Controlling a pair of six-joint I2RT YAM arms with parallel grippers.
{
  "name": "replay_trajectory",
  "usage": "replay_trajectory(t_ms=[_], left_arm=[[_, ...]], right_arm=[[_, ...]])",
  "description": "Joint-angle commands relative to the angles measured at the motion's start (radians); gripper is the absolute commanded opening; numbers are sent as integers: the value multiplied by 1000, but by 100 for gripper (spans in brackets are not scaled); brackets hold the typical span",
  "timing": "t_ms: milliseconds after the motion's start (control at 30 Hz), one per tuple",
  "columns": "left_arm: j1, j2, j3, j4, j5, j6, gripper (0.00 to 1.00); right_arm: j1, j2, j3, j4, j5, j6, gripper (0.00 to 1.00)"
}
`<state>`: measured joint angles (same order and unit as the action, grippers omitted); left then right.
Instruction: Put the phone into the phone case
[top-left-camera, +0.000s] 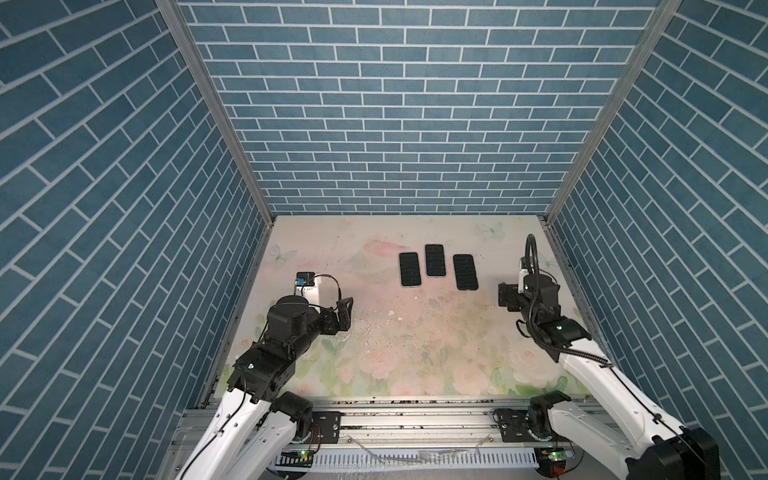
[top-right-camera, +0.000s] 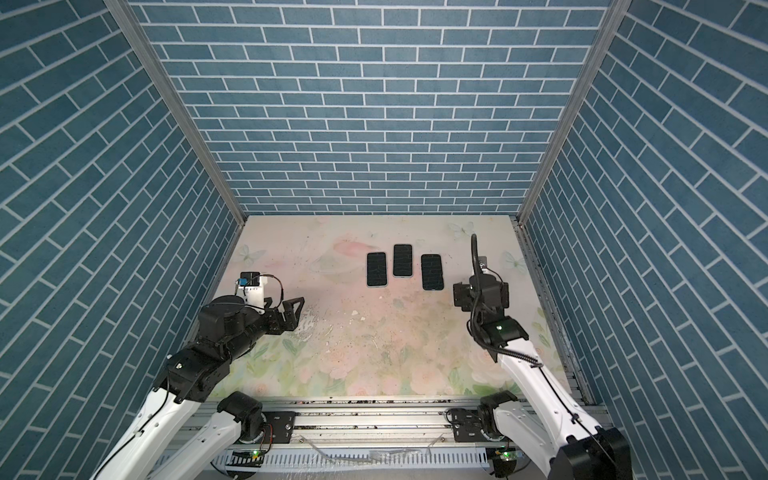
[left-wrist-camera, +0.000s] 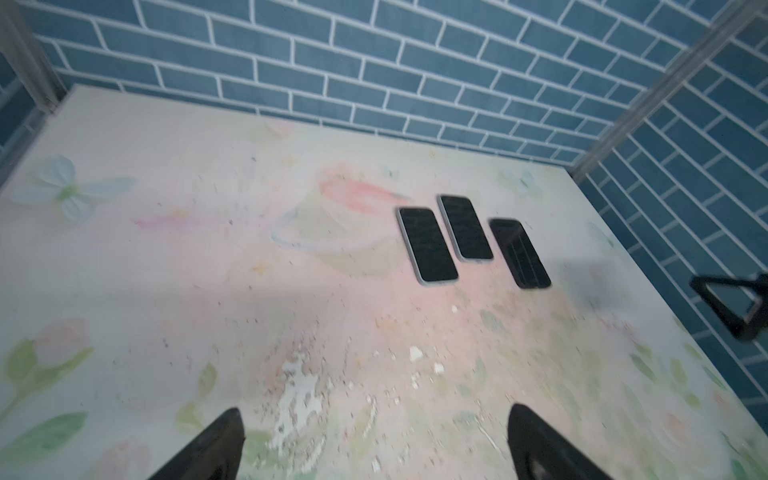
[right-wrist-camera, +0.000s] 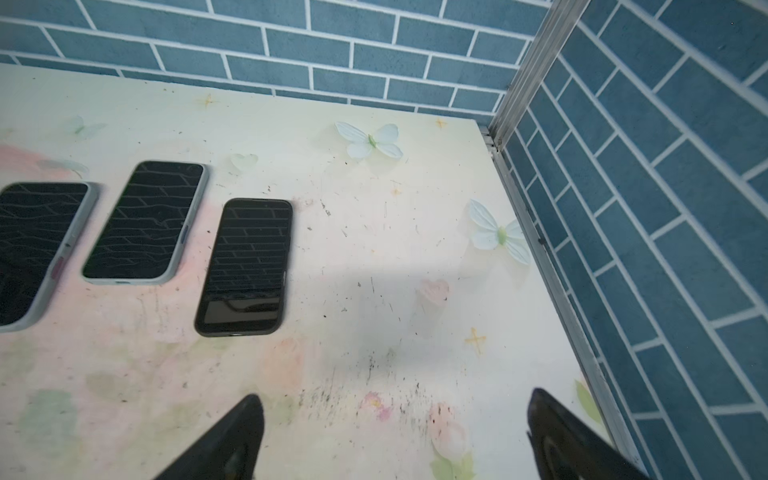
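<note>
Three dark-screened phones lie face up, side by side, at the back middle of the table in both top views. The left phone (top-left-camera: 410, 269) (right-wrist-camera: 33, 249) and the middle phone (top-left-camera: 435, 260) (right-wrist-camera: 143, 220) each sit in a grey phone case. The right phone (top-left-camera: 465, 272) (right-wrist-camera: 247, 266) has a thick black rim that looks like a black case. My left gripper (top-left-camera: 345, 312) (left-wrist-camera: 374, 409) hovers open and empty, well to the left of the phones. My right gripper (top-left-camera: 505, 297) (right-wrist-camera: 395, 395) stands open and empty, just right of and nearer than the black-rimmed phone.
The floral table top (top-left-camera: 395, 353) is scuffed, with small white chips (top-left-camera: 391, 313) in the middle. Blue brick walls close in the back and both sides. A metal rail (top-left-camera: 395, 409) runs along the front edge. The right gripper (left-wrist-camera: 731, 307) shows in the left wrist view.
</note>
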<state>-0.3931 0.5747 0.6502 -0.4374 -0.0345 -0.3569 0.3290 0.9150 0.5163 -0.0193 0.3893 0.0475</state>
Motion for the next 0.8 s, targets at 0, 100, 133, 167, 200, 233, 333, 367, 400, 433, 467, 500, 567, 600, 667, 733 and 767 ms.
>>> replay_trajectory(t_ms=[0, 100, 133, 167, 200, 233, 333, 367, 400, 433, 467, 500, 567, 600, 667, 733, 767], left_arm=[[2, -29, -140, 242, -243, 44, 100], [9, -29, -277, 466, -355, 132, 99], [13, -7, -314, 532, -388, 155, 100], [16, 22, -341, 587, -427, 176, 99], [19, 52, -361, 626, -452, 193, 99], [29, 98, -375, 661, -474, 197, 100], [41, 149, -374, 665, -523, 164, 99], [39, 155, -377, 681, -543, 163, 100], [39, 158, -384, 700, -560, 167, 99], [40, 156, -392, 722, -571, 180, 100], [40, 150, -400, 731, -581, 189, 100], [39, 139, -405, 730, -596, 182, 100], [39, 99, -429, 735, -611, 180, 100], [39, 81, -442, 746, -620, 180, 100], [35, 23, -465, 748, -629, 183, 100], [27, -24, -495, 773, -642, 213, 99], [24, -42, -533, 852, -644, 262, 100]], right_arm=[[-7, 24, -145, 461, -9, -108, 98], [-10, 187, -174, 625, 25, -145, 98], [-14, 261, -173, 687, 41, -168, 98], [-19, 331, -174, 761, 53, -188, 98], [-24, 399, -171, 816, 59, -212, 98], [-29, 460, -166, 860, 70, -230, 98], [-39, 573, -167, 978, 88, -263, 98], [-42, 584, -170, 996, 79, -271, 98], [-44, 591, -176, 1010, 66, -276, 98], [-47, 600, -186, 1044, 64, -281, 98], [-51, 601, -199, 1073, 80, -266, 98], [-65, 599, -220, 1110, 83, -247, 98], [-112, 599, -280, 1222, 69, -185, 98], [-131, 605, -299, 1265, 60, -162, 98], [-146, 623, -318, 1322, 57, -146, 98], [-146, 621, -320, 1321, 57, -143, 99], [-146, 622, -319, 1321, 56, -144, 98]])
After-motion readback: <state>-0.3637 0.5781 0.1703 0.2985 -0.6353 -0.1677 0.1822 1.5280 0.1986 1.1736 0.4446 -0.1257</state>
